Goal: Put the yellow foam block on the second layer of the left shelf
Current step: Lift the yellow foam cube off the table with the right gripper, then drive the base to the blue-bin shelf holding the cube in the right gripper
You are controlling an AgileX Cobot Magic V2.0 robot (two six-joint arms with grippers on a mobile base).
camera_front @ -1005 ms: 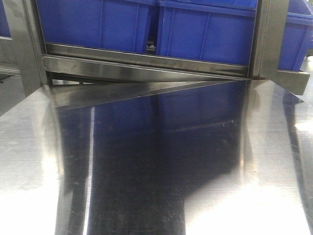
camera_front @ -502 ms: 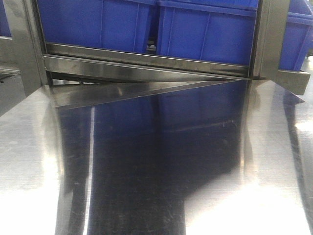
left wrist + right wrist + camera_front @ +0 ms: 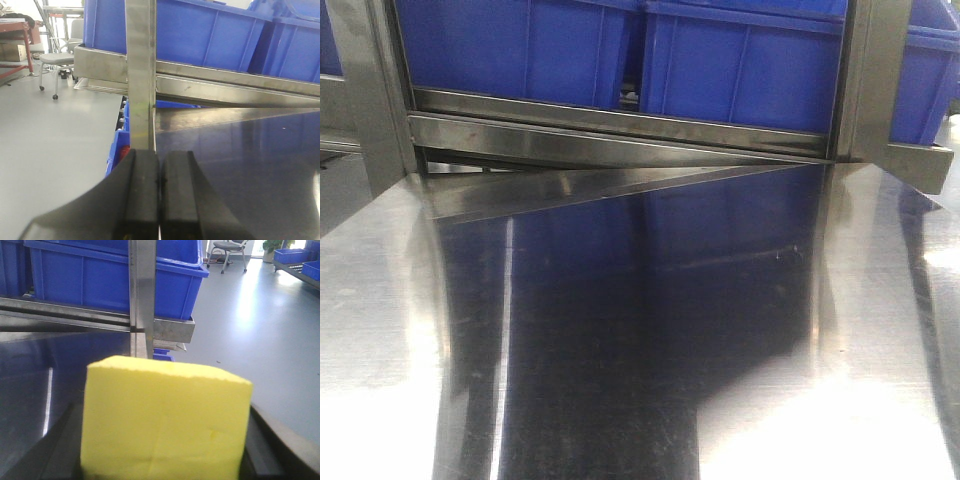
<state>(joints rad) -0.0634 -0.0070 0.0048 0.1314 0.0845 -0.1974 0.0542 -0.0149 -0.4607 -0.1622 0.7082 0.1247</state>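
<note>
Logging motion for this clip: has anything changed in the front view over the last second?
Nothing visibly changed. The steel shelf surface and blue bins look the same; the yellow foam block appears only in the right wrist view, which has no earlier picture.

The bench (image 3: 640, 350) lies open across the front. Blue bins (image 3: 520, 50) fill the shelf above the rail (image 3: 620, 135); upright posts (image 3: 868, 80) flank the bay, one directly ahead of the left gripper (image 3: 159, 172).

Glossy scratched metal shelf (image 3: 620, 350), smooth blue plastic bins (image 3: 520, 50), matt grainy yellow foam block (image 3: 165, 425)
</note>
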